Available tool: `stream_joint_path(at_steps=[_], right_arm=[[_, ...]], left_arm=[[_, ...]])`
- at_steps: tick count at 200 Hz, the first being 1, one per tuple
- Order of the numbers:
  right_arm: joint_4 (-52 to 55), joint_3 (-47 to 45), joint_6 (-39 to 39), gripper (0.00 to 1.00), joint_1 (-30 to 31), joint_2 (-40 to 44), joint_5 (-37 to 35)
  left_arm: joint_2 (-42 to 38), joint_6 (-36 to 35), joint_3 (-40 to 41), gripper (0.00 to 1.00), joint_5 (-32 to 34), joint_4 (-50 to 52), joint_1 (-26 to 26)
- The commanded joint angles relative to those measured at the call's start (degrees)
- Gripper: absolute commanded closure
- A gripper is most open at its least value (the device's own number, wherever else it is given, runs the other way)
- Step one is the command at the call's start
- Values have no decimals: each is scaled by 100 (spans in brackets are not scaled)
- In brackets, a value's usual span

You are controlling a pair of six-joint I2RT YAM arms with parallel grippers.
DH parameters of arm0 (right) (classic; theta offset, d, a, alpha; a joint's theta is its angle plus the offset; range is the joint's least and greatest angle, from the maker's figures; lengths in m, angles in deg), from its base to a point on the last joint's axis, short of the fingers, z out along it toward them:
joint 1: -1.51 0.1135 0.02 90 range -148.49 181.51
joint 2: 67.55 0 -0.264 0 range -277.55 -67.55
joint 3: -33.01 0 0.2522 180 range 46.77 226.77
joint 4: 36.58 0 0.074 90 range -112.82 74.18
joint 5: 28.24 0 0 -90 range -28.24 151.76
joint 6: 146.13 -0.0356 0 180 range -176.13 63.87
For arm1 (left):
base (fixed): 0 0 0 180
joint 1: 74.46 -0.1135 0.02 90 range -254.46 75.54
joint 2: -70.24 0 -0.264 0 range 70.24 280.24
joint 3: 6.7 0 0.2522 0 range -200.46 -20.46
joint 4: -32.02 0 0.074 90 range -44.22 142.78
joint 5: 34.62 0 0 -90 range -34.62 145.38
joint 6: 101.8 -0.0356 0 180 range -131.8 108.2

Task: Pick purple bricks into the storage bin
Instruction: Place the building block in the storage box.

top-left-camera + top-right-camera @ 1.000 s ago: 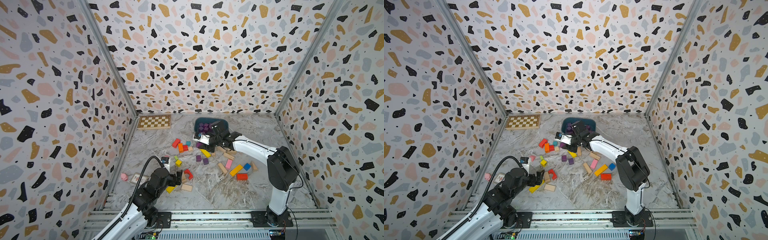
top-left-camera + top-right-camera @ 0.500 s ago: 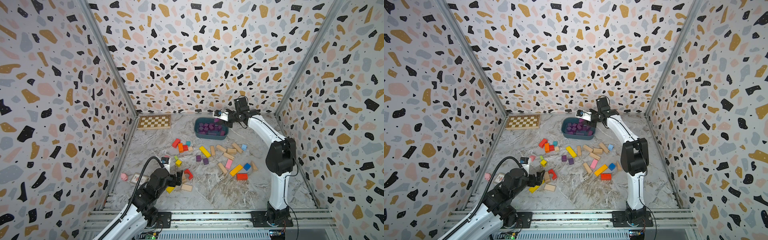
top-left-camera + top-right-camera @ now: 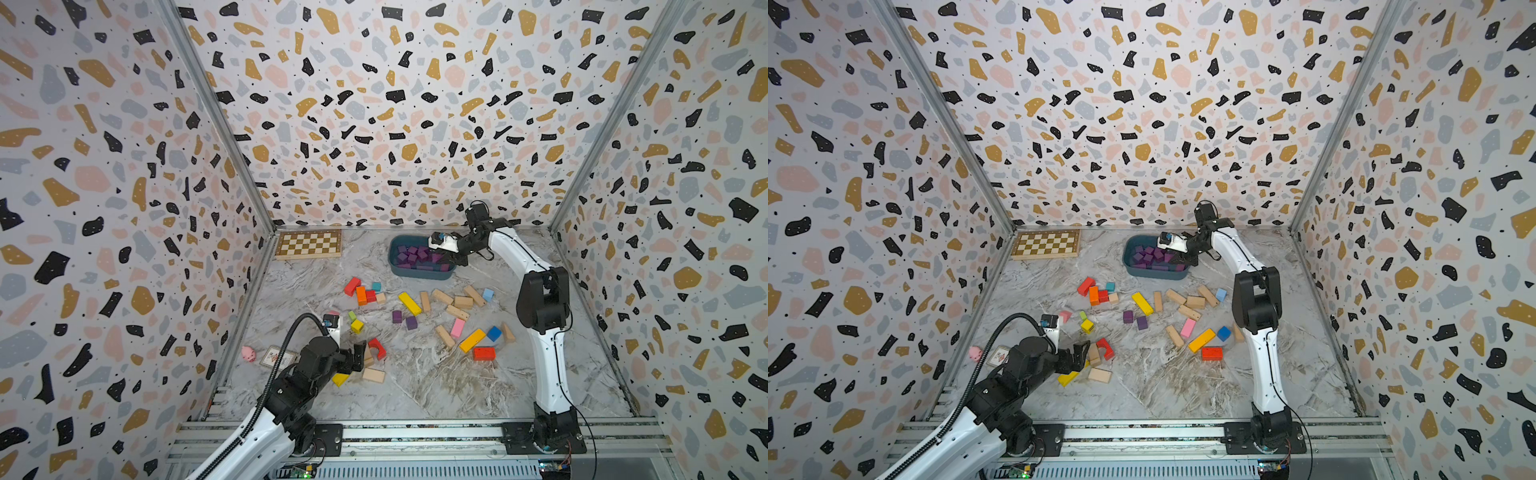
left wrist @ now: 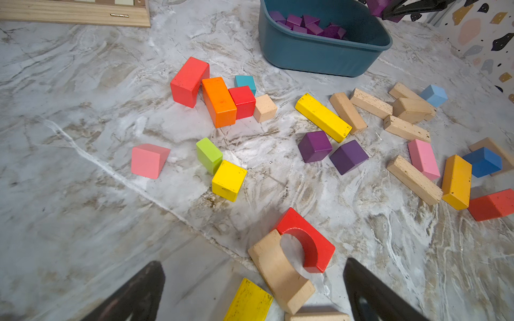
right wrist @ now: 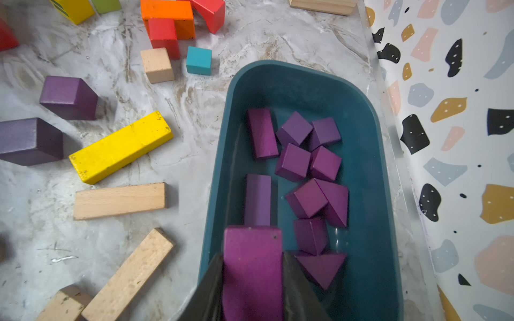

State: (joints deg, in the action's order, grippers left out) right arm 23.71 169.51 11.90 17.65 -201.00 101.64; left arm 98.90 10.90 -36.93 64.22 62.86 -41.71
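Beside loose purple bricks (image 4: 314,146): yellow bar (image 4: 322,117).

I run a lab test cell: printed walls (image 3: 374,124) at 9, 12 and 3 o'clock, aluminium rail (image 3: 415,433) at 6.

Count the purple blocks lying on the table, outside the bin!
2. One purple block and its neighbour lie side by side beside the yellow bar. Another is held by the right gripper over the bin; more may hide behind the arms.
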Motion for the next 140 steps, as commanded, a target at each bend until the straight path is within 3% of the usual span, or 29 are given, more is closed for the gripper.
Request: stream_joint_path(at_steps=[1,140], right_arm=[[182,-69,18,84,21,175,222],[-370,-356,-350,81,-67,77,-155]], left_arm=[[-33,-86,79,1,-35,-232,3],[-47,-81,78,1,-29,-215,3]])
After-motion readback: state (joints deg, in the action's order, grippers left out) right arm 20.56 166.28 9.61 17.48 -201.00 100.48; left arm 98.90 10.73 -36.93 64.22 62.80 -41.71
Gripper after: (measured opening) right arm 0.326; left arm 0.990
